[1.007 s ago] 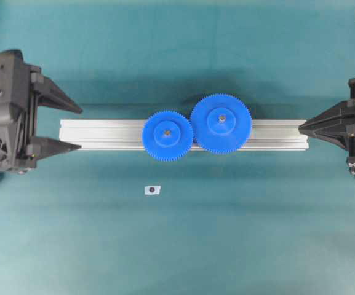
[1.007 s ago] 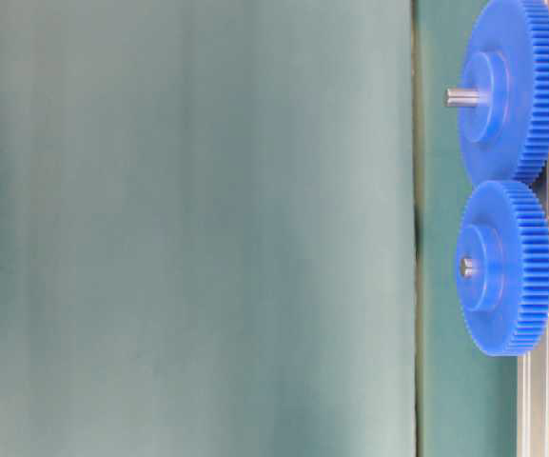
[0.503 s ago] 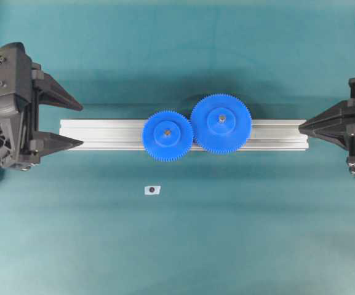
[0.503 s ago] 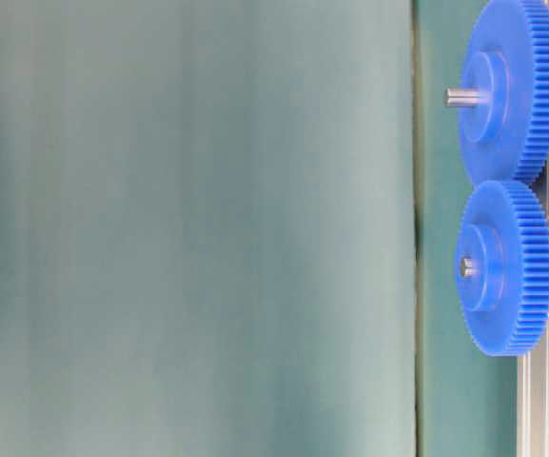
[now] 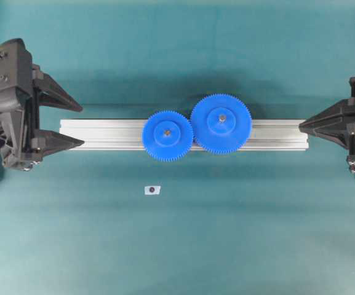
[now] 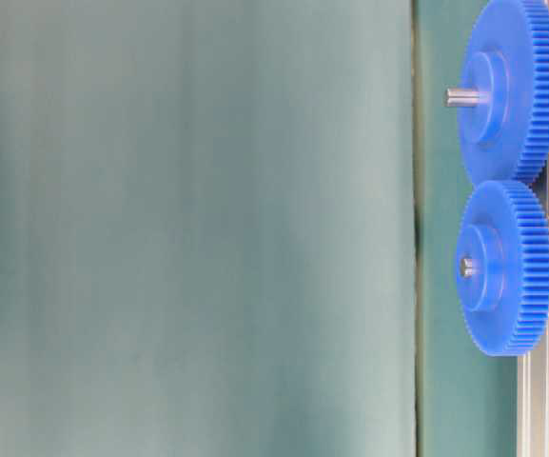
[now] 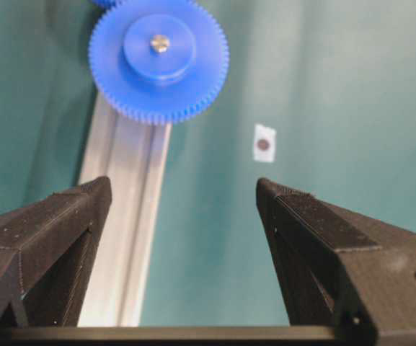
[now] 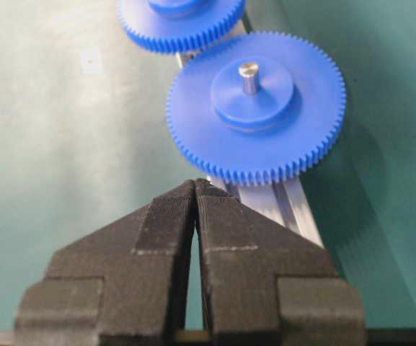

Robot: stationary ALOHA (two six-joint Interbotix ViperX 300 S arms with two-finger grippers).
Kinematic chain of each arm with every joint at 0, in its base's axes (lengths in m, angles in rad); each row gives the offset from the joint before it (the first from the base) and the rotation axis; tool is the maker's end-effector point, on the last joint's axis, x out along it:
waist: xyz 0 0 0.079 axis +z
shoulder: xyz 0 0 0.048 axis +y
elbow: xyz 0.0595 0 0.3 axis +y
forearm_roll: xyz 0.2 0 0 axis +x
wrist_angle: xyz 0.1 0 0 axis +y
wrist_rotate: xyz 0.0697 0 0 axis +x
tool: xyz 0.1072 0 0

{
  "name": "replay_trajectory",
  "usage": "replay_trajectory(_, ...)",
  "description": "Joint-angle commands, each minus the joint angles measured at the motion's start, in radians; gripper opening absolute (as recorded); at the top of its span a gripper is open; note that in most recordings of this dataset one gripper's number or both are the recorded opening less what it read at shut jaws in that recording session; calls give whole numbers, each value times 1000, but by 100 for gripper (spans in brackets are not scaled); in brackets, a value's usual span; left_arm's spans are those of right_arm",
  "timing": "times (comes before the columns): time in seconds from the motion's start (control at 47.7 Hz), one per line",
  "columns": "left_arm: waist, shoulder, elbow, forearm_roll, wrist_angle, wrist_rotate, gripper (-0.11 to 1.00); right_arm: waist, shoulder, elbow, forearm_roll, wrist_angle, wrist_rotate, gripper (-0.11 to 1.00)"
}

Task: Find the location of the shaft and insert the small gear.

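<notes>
The small gear [image 5: 167, 135] [image 6: 502, 268] sits flat on the aluminium rail [image 5: 103, 134], its teeth against the larger blue gear [image 5: 221, 123]. The shaft [image 5: 167, 131] [image 7: 159, 43] shows only as a silver tip in the small gear's centre hole, level with the hub. My left gripper [image 5: 80, 126] [image 7: 184, 186] is open at the rail's left end, empty, its fingers straddling the rail's end. My right gripper [image 5: 300, 127] [image 8: 195, 184] is shut and empty at the rail's right end, pointing at the larger gear [image 8: 257, 108].
A longer grey pin [image 6: 461, 96] [image 8: 249, 76] sticks out of the larger gear's hub. A small white tag with a dark dot [image 5: 152, 190] [image 7: 264, 143] lies on the green mat in front of the rail.
My left gripper has shifted slightly, its lower finger drawing in a little toward the rail's end. The gears, the rail and the right gripper have not moved.
</notes>
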Motion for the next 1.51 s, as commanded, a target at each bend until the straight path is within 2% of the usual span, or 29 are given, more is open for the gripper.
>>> replay_trajectory(0.0, 2, 0, -20, 3, -8, -2, 80, -3, 5, -9, -3, -5, 8, 8)
replay_trajectory(1.489, 2, -11, 3, 5, -9, 5, 80, -5, -23, -3, -5, -6, 6, 8)
